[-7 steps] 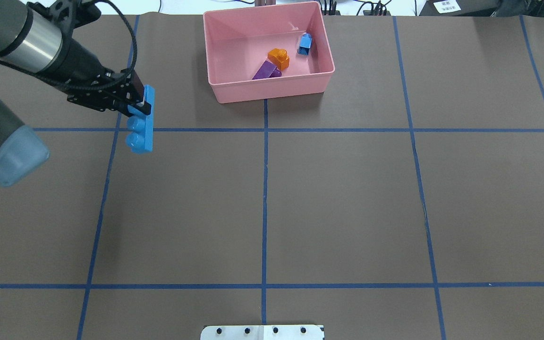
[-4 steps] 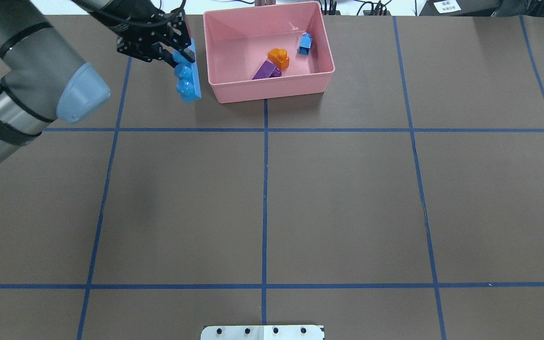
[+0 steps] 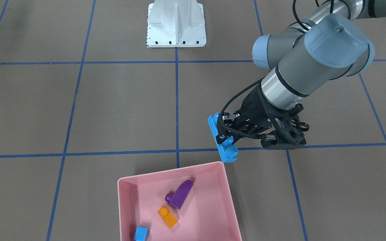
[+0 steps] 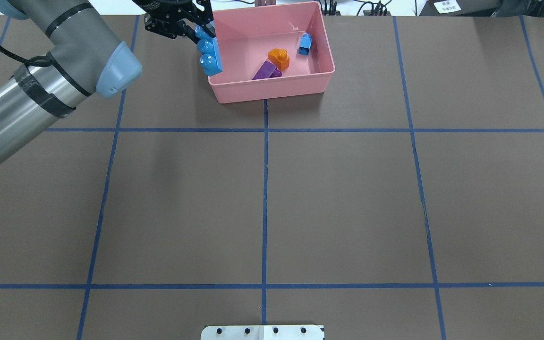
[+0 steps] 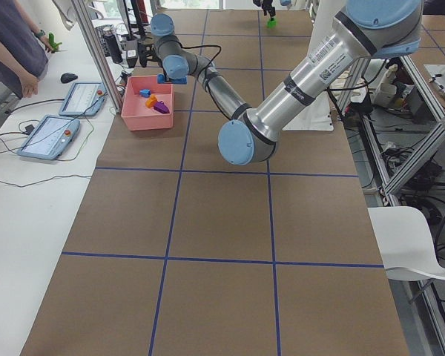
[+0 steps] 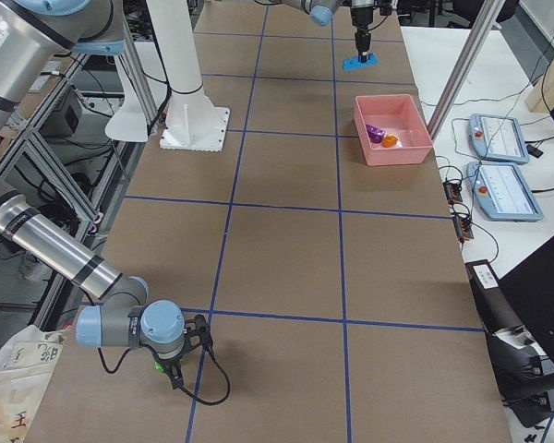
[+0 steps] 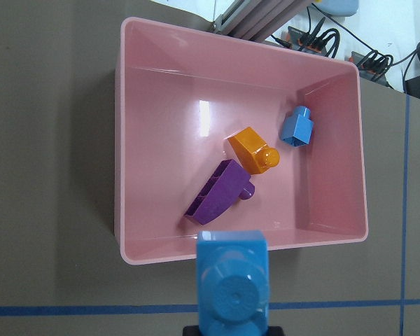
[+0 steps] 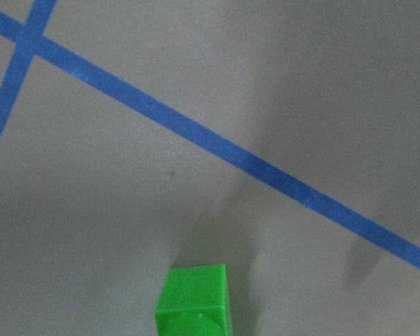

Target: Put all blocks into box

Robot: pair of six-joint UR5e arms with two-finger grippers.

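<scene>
My left gripper (image 4: 198, 31) is shut on the long blue block (image 4: 209, 53) and holds it on edge above the left wall of the pink box (image 4: 272, 92). In the front-facing view this block (image 3: 223, 140) hangs just behind the box's corner (image 3: 224, 164). In the left wrist view it (image 7: 232, 287) is over the box's near wall (image 7: 196, 248). An orange block (image 4: 279, 57), a purple sloped block (image 4: 266, 71) and a small blue block (image 4: 305, 43) lie in the box. My right gripper (image 6: 171, 367) is far off, with a green block (image 8: 194, 301) at its tip; I cannot tell if it grips.
The white robot base plate (image 4: 262, 332) sits at the table's near edge. Blue tape lines cross the brown table. A side bench beyond the box holds tablets (image 5: 52, 135), and a person (image 5: 15, 44) stands there.
My left gripper has carried the long blue block to the right and farther away, from the open table to the box's left wall. The blocks in the box have not moved.
</scene>
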